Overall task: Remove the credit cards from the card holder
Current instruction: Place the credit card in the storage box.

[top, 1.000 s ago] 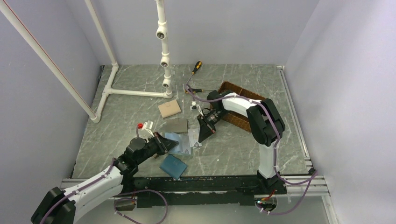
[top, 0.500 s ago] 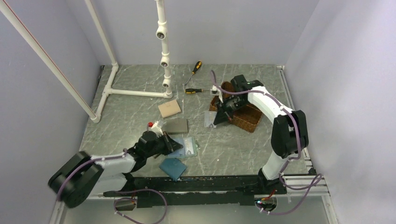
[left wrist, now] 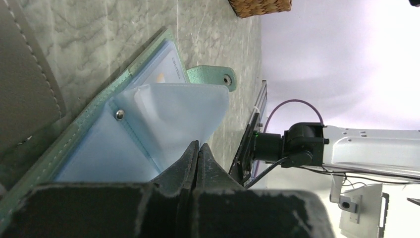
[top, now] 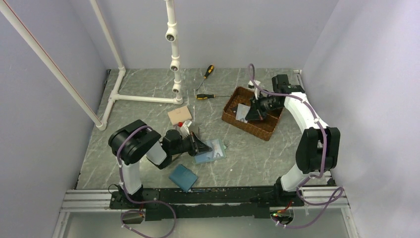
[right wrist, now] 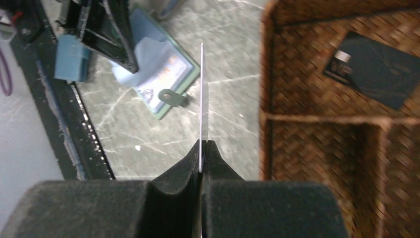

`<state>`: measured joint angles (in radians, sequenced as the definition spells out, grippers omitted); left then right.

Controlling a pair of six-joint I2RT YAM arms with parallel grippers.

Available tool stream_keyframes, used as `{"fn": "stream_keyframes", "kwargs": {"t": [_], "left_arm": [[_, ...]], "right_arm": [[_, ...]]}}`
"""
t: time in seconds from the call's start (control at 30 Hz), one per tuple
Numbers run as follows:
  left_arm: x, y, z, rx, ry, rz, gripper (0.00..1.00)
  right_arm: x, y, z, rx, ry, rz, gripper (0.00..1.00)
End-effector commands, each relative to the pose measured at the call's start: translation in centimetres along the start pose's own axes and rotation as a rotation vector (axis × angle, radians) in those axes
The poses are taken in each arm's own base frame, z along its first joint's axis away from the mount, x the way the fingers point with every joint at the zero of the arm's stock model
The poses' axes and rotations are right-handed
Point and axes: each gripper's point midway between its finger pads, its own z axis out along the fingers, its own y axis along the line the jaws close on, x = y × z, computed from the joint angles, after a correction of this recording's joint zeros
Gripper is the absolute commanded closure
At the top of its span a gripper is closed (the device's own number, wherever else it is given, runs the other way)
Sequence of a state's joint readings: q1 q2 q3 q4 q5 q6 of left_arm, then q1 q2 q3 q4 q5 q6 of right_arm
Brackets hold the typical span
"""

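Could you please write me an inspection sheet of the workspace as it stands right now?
Surface: marbled grey-green table, nothing spilled seen.
Job's things: card holder lies open; pale card edge-on in the right claw; black card lies in the woven basket.
Clutter: blue wallet, tan wallet, two screwdrivers.
Claws: left claw shut on the card holder's pocket sleeve; right claw shut on the pale card, by the basket.
Cables: purple cables loop along both arms; no snag seen.
Surroundings: white pipe frame, plain walls.
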<state>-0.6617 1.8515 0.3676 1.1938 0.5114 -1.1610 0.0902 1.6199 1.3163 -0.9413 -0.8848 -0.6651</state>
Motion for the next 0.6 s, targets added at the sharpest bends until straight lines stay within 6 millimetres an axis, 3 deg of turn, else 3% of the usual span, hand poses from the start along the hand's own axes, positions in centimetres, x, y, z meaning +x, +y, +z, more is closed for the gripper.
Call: {"fn": "stream_keyframes", "kwargs": {"t": [0.0, 0.13, 0.27, 0.57], "left_arm": [[-0.3, -2.8, 0.0, 0.141, 0.006, 0.016, 1.0], [-0.5, -2.5, -0.3, 0.067, 0.003, 0.046, 1.0], [-0.5, -0.6, -1.3, -0.103, 0.007, 0.061, 1.0], [1.6, 2.1, -3.2, -0.23, 0.051, -0.004, 0.95]], "right_arm": [[0.0, -2.4, -2.2, 0.147, -0.013, -0.027, 1.0], [0.8, -4.1, -3.5, 0.235, 0.018, -0.022, 1.0], [1.7, -5.2, -4.3, 0.314, 0.064, -0.039, 1.0], [4.1, -6.6, -4.7, 0.376, 0.174, -0.036, 1.0]]}}
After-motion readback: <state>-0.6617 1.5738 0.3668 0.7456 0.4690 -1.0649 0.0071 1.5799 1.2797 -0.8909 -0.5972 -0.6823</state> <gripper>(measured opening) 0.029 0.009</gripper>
